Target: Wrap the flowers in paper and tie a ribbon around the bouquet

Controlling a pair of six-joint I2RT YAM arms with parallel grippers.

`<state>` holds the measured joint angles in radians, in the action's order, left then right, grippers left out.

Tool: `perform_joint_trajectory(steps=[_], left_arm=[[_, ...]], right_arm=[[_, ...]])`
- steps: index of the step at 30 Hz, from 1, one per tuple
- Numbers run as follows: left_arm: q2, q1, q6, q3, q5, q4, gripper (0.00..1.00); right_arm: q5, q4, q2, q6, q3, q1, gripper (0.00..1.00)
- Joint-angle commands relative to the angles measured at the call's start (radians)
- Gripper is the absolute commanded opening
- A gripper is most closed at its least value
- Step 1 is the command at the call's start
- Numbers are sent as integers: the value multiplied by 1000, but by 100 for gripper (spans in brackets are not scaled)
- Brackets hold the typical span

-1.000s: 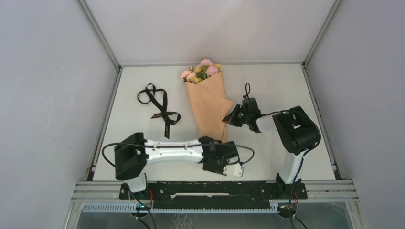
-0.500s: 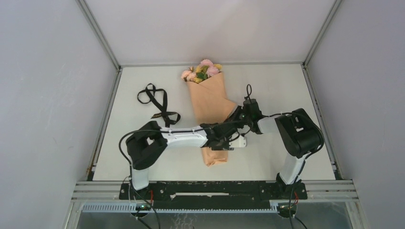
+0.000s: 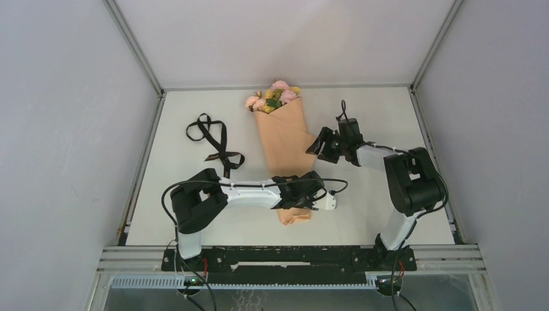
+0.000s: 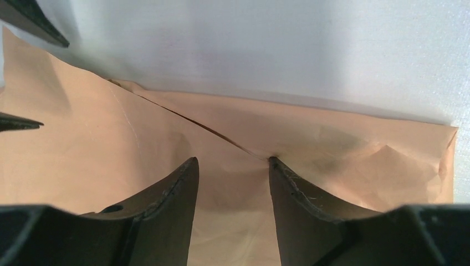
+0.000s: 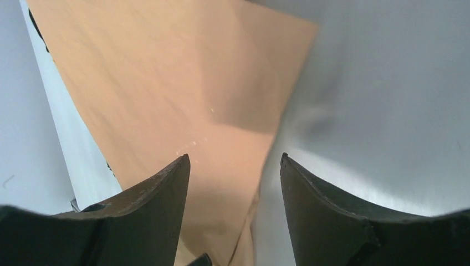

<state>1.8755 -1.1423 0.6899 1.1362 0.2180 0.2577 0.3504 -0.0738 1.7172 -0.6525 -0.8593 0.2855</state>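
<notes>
Top external view: the bouquet [image 3: 281, 136] cone holds pink flowers [image 3: 273, 96]; left jaws and right jaws both released.

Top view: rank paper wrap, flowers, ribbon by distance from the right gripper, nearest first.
1. Paper wrap: right beside the right gripper, to its left.
2. Flowers: at the wrap's far end.
3. Ribbon: beyond the wrap, far left.

This is a robotics lab test cell. A flat white tabletop [image 3: 388, 116] is boxed in by plain pale grey wall panels [image 3: 65, 129] set in bare silver aluminium frame rails [image 3: 133, 45]. 2 white-and-black robot arms, the left arm [image 3: 246, 192] and the right arm [image 3: 408, 181], stand on a black metal base bar [image 3: 278, 259]. Loose black cables [image 3: 342, 110] trail from them, and a white slotted cable duct [image 3: 259, 283] runs along the near edge.
</notes>
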Motion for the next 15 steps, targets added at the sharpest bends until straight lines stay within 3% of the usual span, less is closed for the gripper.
perform_joint_trajectory(steps=[1,9,12,14,15], left_arm=[[40,7,8,-43,-33,34,56],[35,8,13,-47,-37,38,56],[31,10,14,-47,-39,43,56],[26,14,15,-44,-41,54,56],[21,18,13,-37,-43,67,56]], right_arm=[[91,59,126,62,-127,5,70],[154,20,296,15,-198,23,71],[210,-18,317,-2,-198,25,66],[217,-26,320,-6,-198,24,48],[222,-28,319,-10,-198,23,23]])
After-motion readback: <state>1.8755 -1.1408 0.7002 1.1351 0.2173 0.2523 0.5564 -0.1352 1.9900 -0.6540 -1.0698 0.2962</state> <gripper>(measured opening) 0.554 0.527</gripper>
